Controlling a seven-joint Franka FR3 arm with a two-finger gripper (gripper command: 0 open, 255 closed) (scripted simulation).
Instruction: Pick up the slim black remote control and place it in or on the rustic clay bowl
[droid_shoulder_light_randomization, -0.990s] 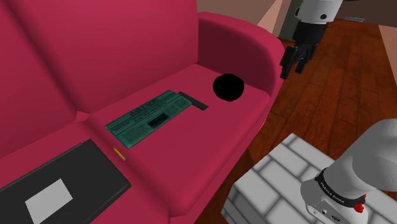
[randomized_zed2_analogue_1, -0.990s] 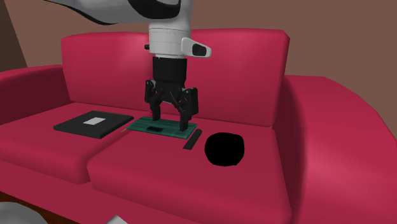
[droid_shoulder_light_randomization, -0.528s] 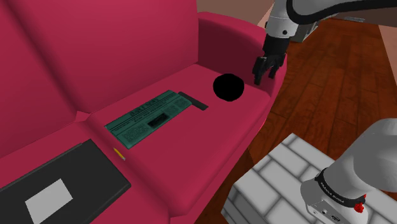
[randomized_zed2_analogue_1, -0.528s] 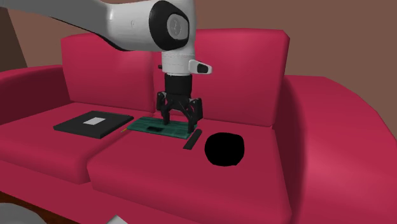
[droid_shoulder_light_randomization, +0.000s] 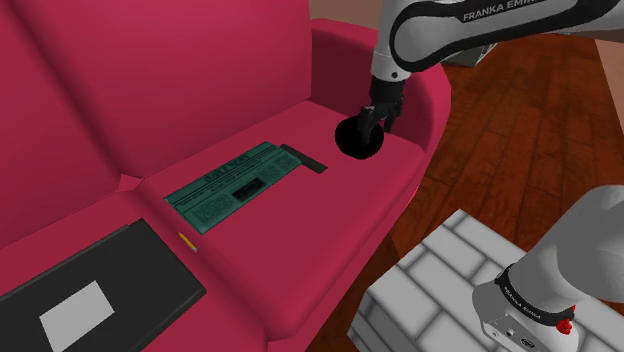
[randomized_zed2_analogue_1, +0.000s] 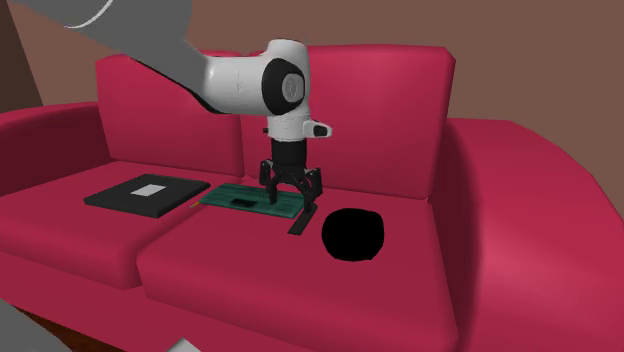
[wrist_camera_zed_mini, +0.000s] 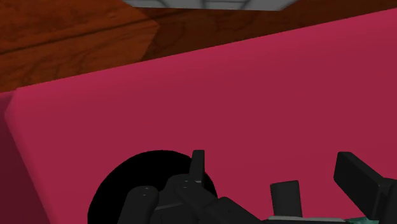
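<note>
Gripper (randomized_zed2_analogue_1: 292, 200), spread, hangs near the remote (randomized_zed2_analogue_1: 302, 219), its long axis running toward the backrest (randomized_zed2_analogue_1: 380, 110).

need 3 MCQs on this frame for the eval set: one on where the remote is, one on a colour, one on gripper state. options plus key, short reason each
1. Where is the remote?
A. Held up in the air
B. Flat on the sofa seat, between the green paper and the bowl
C. Inside the bowl

2. What colour is the bowl drawn?
A. White
B. Black
C. Green

3. What state is the gripper in?
A. Shut on the remote
B. Shut on the bowl
C. Open, holding nothing

Key:
1 B: the shoulder view shows the remote lying on the seat cushion by the paper's corner, with the bowl on its other side.
2 B: the bowl is plain black in both exterior views.
3 C: in the second exterior view the fingers stand apart and clasp nothing.
</note>
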